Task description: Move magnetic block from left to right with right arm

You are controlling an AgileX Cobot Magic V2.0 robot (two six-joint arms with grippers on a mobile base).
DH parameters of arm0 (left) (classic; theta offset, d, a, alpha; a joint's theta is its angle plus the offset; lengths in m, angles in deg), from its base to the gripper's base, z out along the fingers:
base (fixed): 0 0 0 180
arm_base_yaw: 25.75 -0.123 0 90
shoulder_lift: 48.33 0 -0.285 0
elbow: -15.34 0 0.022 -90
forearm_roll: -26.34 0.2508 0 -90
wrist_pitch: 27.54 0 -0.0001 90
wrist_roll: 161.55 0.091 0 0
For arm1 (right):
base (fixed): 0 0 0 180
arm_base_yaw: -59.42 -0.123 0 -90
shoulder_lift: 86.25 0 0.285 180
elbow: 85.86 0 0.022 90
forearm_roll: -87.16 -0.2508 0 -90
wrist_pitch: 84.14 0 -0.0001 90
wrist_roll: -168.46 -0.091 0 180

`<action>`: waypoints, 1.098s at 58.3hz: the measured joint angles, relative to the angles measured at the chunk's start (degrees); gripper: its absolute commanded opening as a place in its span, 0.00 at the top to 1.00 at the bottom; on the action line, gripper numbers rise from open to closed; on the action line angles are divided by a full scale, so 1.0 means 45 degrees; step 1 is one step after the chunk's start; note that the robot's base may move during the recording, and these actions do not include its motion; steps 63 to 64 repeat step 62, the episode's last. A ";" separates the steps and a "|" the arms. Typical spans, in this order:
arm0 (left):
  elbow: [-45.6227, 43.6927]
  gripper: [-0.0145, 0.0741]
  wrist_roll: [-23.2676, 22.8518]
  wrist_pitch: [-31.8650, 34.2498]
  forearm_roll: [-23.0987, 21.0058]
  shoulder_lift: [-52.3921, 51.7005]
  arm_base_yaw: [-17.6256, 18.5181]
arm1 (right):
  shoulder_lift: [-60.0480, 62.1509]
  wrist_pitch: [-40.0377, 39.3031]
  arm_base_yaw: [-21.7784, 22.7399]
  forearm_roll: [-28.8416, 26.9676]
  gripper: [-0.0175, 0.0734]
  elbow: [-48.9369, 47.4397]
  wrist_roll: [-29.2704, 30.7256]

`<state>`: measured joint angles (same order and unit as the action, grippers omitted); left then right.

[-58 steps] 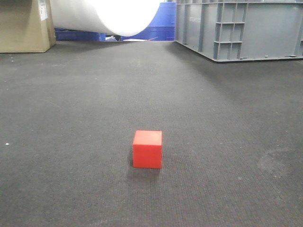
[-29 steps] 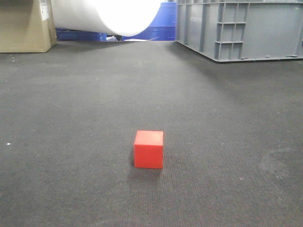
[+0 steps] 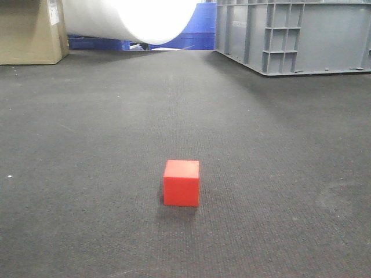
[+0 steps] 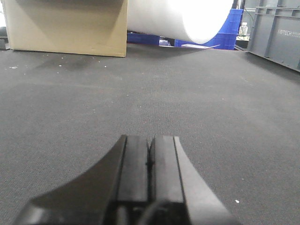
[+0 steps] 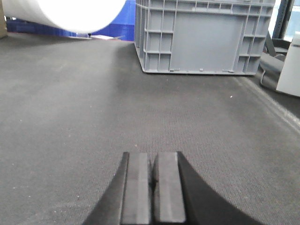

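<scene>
The red block [image 3: 181, 183] sat alone on the dark grey carpet [image 3: 87, 145], near the front edge and about midway across, square on its base with one face toward the front camera. Nothing touched it, and neither arm showed in that front view.

From the left wrist, the left gripper [image 4: 149, 164] hung low over bare carpet with its two black fingers pressed together, only a hairline seam between them, gripping nothing. The right gripper [image 5: 152, 180] looked the same from its own wrist: fingers closed flat against each other, empty, above the carpet.

Along the far edge stood a cardboard box [image 3: 29, 32] at the left corner, a big white roll [image 3: 133, 20] beside it, blue crates [image 3: 197, 29] behind that, and a grey plastic crate [image 3: 295, 35] at the right corner. A pale object at the right edge of the right wrist view was too cropped to identify.
</scene>
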<state>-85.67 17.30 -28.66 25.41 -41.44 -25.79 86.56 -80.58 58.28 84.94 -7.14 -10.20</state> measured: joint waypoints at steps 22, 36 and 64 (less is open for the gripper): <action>0.0000 0.97 0.0000 0.0000 0.0000 0.0000 0.0000 | 0.0000 -0.0322 0.0020 0.0008 0.75 0.0030 -0.0063; 0.0000 0.97 0.0000 0.0000 0.0000 0.0000 0.0000 | 0.0000 -0.0344 0.0020 0.0008 0.75 0.0030 -0.0063; 0.0000 0.97 0.0000 0.0000 0.0000 0.0000 0.0000 | 0.0000 -0.0349 0.0020 0.0008 0.75 0.0030 -0.0083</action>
